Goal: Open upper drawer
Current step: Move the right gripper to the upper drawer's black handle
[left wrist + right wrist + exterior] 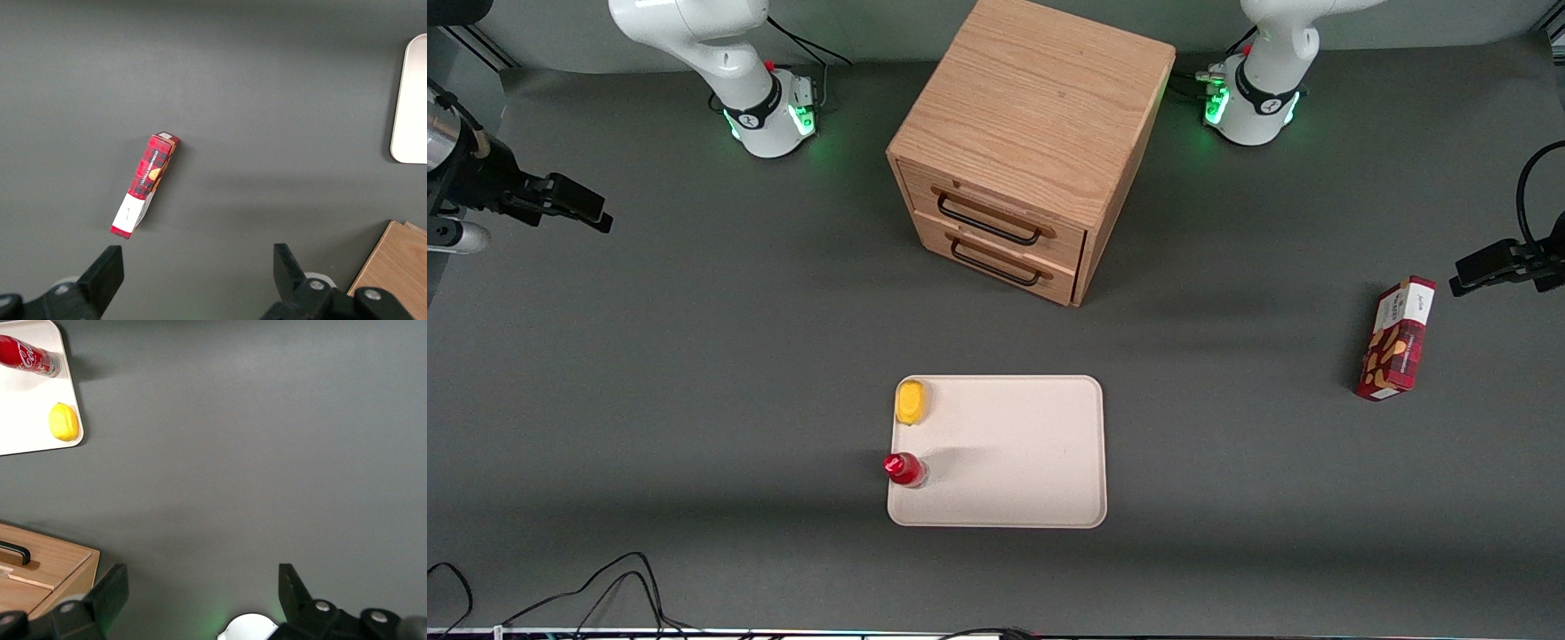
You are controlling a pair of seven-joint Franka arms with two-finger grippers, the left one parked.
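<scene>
The small oak cabinet stands in the middle of the table, its two drawers facing the front camera at a slant. The upper drawer sits flush with the cabinet front, its thin black wire handle untouched. The matching lower drawer is flush too. My gripper hangs above the table toward the working arm's end, well apart from the cabinet. In the right wrist view the gripper is open over bare grey mat, with nothing between its fingers, and a cabinet corner shows beside it.
A beige tray lies nearer the front camera than the cabinet, carrying a lemon and a red drink bottle. A red biscuit box lies toward the parked arm's end. Cables run along the table's front edge.
</scene>
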